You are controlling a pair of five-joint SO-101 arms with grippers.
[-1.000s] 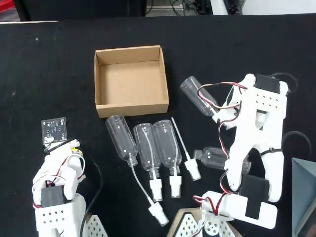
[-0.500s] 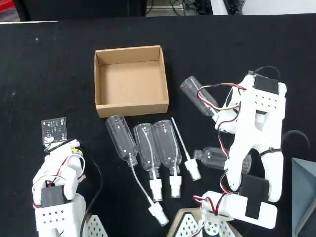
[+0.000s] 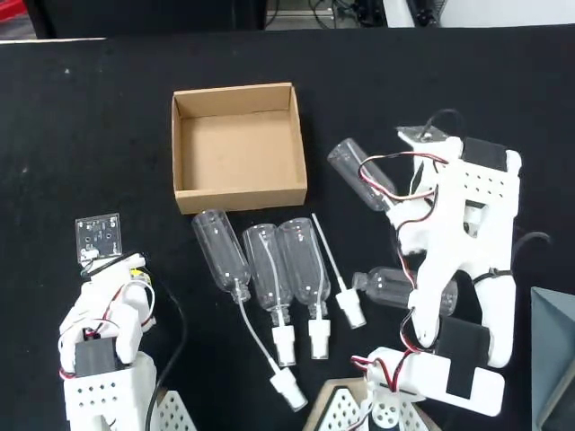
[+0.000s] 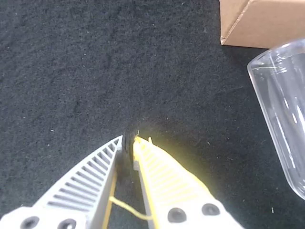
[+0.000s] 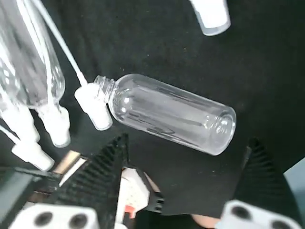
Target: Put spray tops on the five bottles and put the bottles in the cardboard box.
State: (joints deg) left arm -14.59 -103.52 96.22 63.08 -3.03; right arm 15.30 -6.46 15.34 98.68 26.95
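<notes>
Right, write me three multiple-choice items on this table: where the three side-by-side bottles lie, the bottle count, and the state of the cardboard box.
1. The three bottles lying side by side are, relative to the cardboard box: A) inside it; B) on the table, on the arms' side of it; C) on its far side from the arms.
2. Clear bottles in the high view: A) three; B) five; C) seven.
3. The box is: A) open and empty; B) holding two bottles; C) closed by a lid.
Answers: 1 B, they lie on the black table just short of the box wall. 2 B, those three plus a fourth bottle beside the right arm and a fifth bottle under it. 3 A, its bare floor shows.
</notes>
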